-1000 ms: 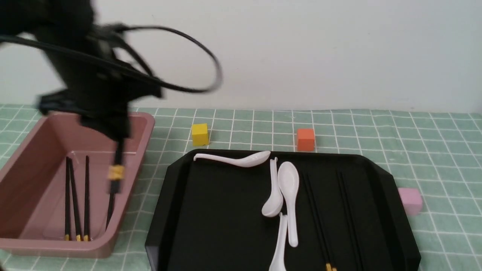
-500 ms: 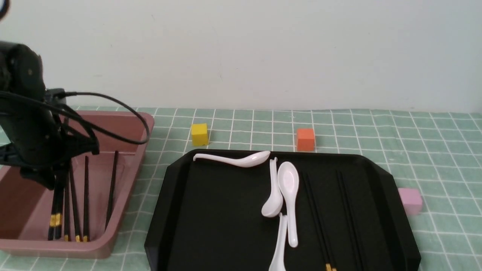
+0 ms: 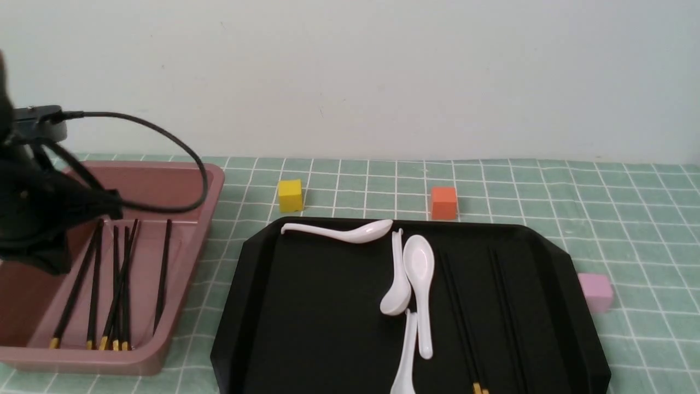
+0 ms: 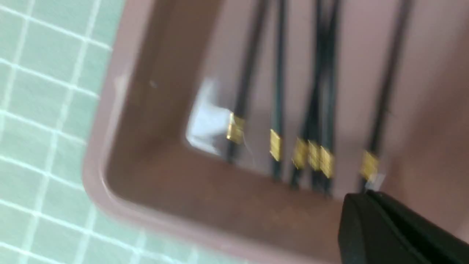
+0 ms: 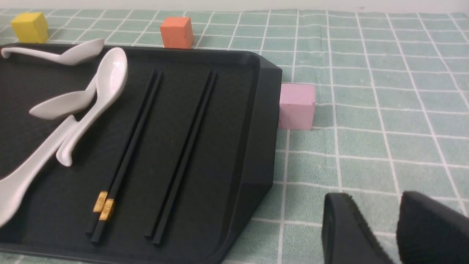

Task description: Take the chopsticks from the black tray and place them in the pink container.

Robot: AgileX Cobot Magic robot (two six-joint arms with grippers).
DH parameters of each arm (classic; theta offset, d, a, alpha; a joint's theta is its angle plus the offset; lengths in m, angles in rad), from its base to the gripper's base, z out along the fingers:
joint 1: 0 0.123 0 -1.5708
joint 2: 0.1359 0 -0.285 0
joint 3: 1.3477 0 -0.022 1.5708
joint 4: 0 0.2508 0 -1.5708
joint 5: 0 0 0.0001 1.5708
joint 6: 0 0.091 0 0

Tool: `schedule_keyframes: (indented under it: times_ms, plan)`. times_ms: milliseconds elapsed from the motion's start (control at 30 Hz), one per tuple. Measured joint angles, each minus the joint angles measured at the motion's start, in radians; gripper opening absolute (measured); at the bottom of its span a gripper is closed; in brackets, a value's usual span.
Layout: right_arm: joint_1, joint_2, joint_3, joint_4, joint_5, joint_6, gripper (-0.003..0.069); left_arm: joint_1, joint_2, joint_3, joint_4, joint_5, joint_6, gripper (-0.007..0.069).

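Note:
Several black chopsticks (image 3: pixel 117 279) with gold ends (image 4: pixel 274 145) lie loose on the floor of the pink container (image 3: pixel 210 180). My left gripper (image 4: pixel 364 196) hovers over the container's near end; its jaws look shut with nothing between them. In the front view that gripper shows at the left edge. Two more pairs of chopsticks (image 3: pixel 462 317) (image 5: pixel 185 154) lie on the right half of the black tray (image 3: pixel 306 306). My right gripper (image 5: pixel 377 198) stands open and empty over the cloth, beside the tray's right rim (image 5: pixel 269 121), and is out of the front view.
Several white spoons (image 3: pixel 421 290) lie mid-tray, left of the chopsticks. A yellow cube (image 3: pixel 290 195) and an orange cube (image 3: pixel 443 202) sit behind the tray. A pale pink cube (image 3: pixel 595 291) touches its right rim. The left arm's cable (image 3: pixel 186 158) loops over the container.
The left arm swung left over the container and drew back toward the near left edge. The chopstick pair it carried now lies among the others inside.

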Motion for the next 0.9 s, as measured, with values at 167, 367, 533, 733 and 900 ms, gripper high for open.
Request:
schedule_keyframes:
  times_ms: [167,367,533,733,900]
  plan:
    - [0.000,0.000,0.000,0.001,0.000,0.000,0.0240,-0.087,-0.347,0.311,-0.140,-0.200,0.022,-0.0013]
    - [0.000,0.000,0.000,0.001,0.000,0.000,0.0240,-0.147,-0.733,0.642,-0.273,-0.526,0.025,-0.0013]
    - [0.000,0.000,0.000,0.001,0.000,0.000,0.0240,-0.148,-0.936,0.795,-0.285,-0.672,0.025,-0.0013]
    - [0.000,0.000,0.000,0.001,0.000,0.000,0.0240,-0.148,-1.053,0.873,-0.281,-0.698,0.025,-0.0013]
    - [0.000,0.000,0.000,0.001,0.000,0.000,0.0240,-0.148,-1.062,0.877,-0.271,-0.697,0.025,-0.0013]
